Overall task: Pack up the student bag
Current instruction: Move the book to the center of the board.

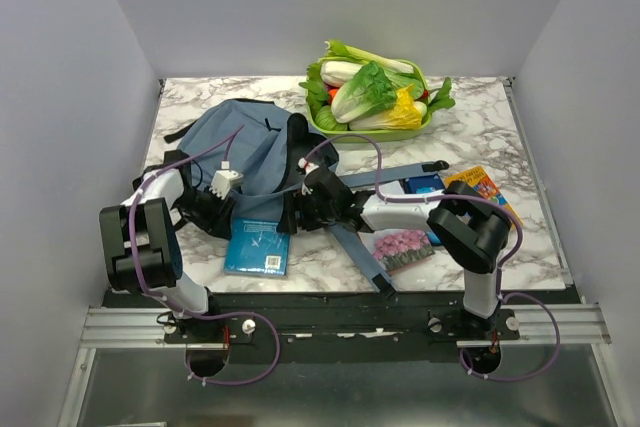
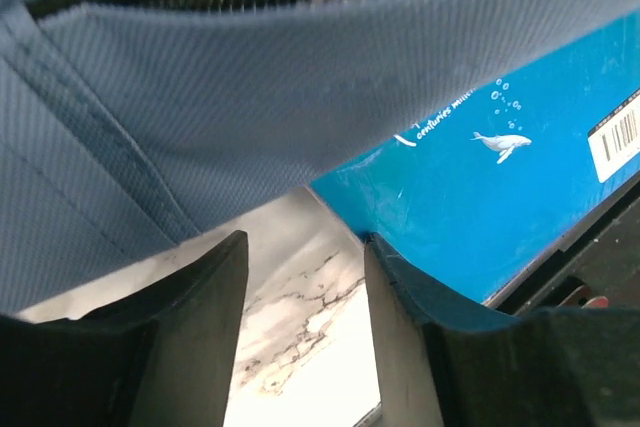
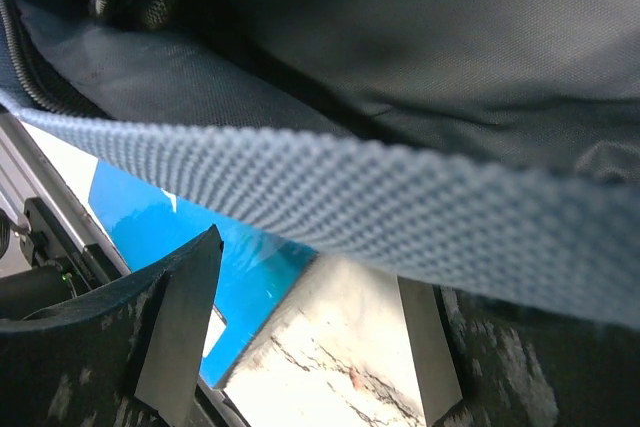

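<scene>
Two arms reach inward in the top view, the left gripper and right gripper at the near edge of the student bag, which lies centre-left on the marble table with a blue book just in front. From the left wrist, that claw's fingers stand spread over bare marble, bag fabric above, the book at right. From the right wrist, the claw is likewise spread, holding nothing, the bag's woven edge crossing in front of its right-hand finger and hiding the tip.
</scene>
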Motion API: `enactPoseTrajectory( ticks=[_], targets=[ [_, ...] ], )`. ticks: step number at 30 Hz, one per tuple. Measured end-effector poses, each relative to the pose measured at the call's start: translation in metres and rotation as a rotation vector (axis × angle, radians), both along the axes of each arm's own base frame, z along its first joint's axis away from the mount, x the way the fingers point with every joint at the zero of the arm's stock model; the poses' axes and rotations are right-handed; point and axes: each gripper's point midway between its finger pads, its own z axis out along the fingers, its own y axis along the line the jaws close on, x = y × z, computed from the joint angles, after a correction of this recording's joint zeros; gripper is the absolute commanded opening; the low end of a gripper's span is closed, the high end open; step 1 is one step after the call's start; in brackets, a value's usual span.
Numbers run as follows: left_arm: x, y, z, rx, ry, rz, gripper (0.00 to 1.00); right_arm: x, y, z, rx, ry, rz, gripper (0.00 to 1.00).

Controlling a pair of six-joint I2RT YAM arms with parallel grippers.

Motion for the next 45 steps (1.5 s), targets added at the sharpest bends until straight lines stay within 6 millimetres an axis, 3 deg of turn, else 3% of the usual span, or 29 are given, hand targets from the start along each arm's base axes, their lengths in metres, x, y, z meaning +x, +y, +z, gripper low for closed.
enactPoseTrajectory(
  ticks=[8,18,30,38,45],
  targets=[
    [0.012,-0.017,-0.001,0.002,-0.026,-0.048,0.59,0.004,0.003,-0.005,-0.009,0.018,-0.031,0.78],
    [0.012,-0.049,0.003,0.048,-0.161,-0.303,0.59,0.008,-0.011,-0.010,-0.039,0.043,-0.128,0.78],
    [0.011,-0.057,0.004,0.122,-0.224,-0.410,0.58,0.007,-0.012,-0.007,-0.033,0.099,-0.149,0.78],
    [0.012,-0.056,0.003,0.132,-0.173,-0.403,0.56,0.000,-0.012,0.023,0.092,0.149,-0.098,0.77],
    [0.012,-0.056,0.003,0.129,-0.119,-0.383,0.56,0.001,-0.013,0.025,0.120,0.183,-0.106,0.77]
  ],
)
